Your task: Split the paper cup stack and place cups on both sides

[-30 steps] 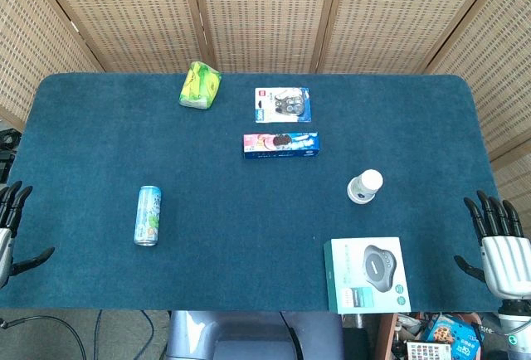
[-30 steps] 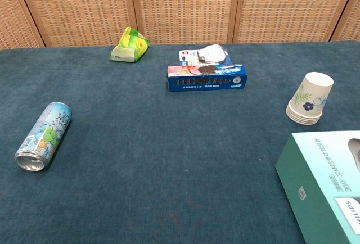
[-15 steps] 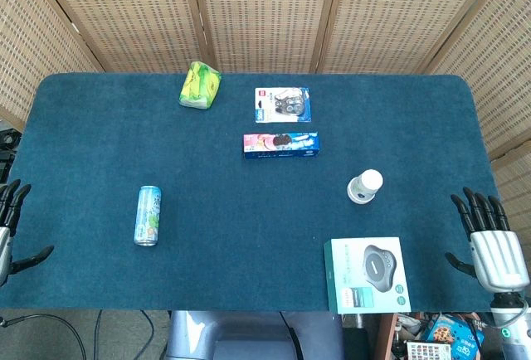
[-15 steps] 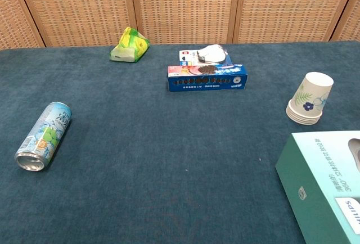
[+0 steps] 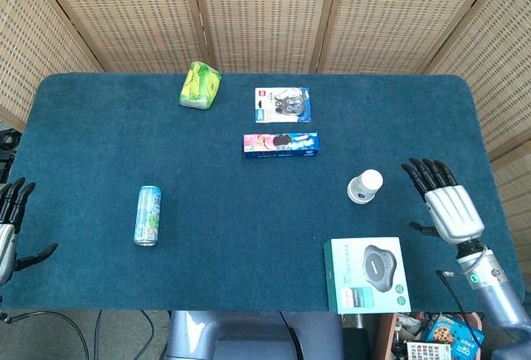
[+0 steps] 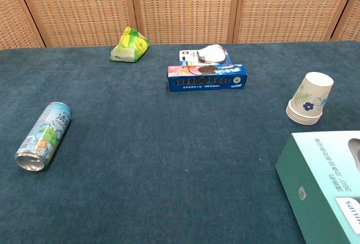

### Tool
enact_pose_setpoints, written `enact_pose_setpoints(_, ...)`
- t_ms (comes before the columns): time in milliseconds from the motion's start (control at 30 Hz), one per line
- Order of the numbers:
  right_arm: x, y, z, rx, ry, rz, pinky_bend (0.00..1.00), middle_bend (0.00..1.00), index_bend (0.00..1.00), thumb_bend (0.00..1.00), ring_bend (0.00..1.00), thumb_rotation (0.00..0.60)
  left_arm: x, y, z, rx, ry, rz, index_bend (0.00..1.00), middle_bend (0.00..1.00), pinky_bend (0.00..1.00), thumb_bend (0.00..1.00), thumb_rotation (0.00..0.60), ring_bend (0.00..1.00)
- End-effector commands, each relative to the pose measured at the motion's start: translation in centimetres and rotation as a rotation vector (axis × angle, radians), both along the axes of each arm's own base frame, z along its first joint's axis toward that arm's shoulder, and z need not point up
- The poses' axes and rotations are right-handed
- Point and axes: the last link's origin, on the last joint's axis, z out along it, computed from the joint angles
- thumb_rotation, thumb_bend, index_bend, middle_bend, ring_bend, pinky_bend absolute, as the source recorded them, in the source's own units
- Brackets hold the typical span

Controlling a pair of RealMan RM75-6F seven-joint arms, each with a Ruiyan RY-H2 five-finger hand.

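A stack of white paper cups with a floral print stands upside down on the right part of the blue table; the chest view shows the cup stack at its right side. My right hand hovers open over the table, to the right of the stack and apart from it, fingers spread and pointing away. My left hand is open at the table's left edge, far from the cups. Neither hand shows in the chest view.
A drink can lies on its side at the left. A cookie box, a blister pack and a yellow-green packet lie toward the back. A green product box sits at the front edge below the cups.
My right hand has moved from beyond the table's right edge up and leftward over the table, nearer the cup stack. The left hand and the objects stayed put.
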Motion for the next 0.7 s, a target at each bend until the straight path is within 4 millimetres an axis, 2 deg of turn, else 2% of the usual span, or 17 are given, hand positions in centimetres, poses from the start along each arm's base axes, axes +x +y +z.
enact_pose_setpoints(33, 1.9, -3.4, -2.0, 0.082, -0.023, -0.021, 0.18, 0.17, 0.1, 0.0, 0.05, 0.6, 0.0, 0.2, 0.0, 0.002, 0.005, 0.014, 0.0, 0.0, 0.0, 0.04, 0.6, 0.0)
enact_pose_setpoints(233, 3.1, -5.5, -4.1, 0.14, 0.01, -0.037, 0.21, 0.21, 0.19, 0.07, 0.07, 0.6, 0.0, 0.3, 0.0, 0.014, 0.016, 0.032, 0.0, 0.0, 0.0, 0.04, 0.6, 0.0)
enact_pose_setpoints(467, 3.4, -7.1, -5.7, 0.163, 0.014, -0.066, 0.26, 0.27, 0.22, 0.17, 0.12, 0.6, -0.4, 0.5, -0.4, 0.007, 0.029, 0.061, 0.0, 0.0, 0.0, 0.04, 0.6, 0.0)
enact_pose_setpoints(700, 2.9, -8.5, -6.9, 0.183, 0.065, -0.092, 0.34, 0.31, 0.24, 0.21, 0.19, 0.6, -0.6, 1.1, -0.9, 0.005, 0.038, 0.071, 0.0, 0.0, 0.0, 0.04, 0.6, 0.0)
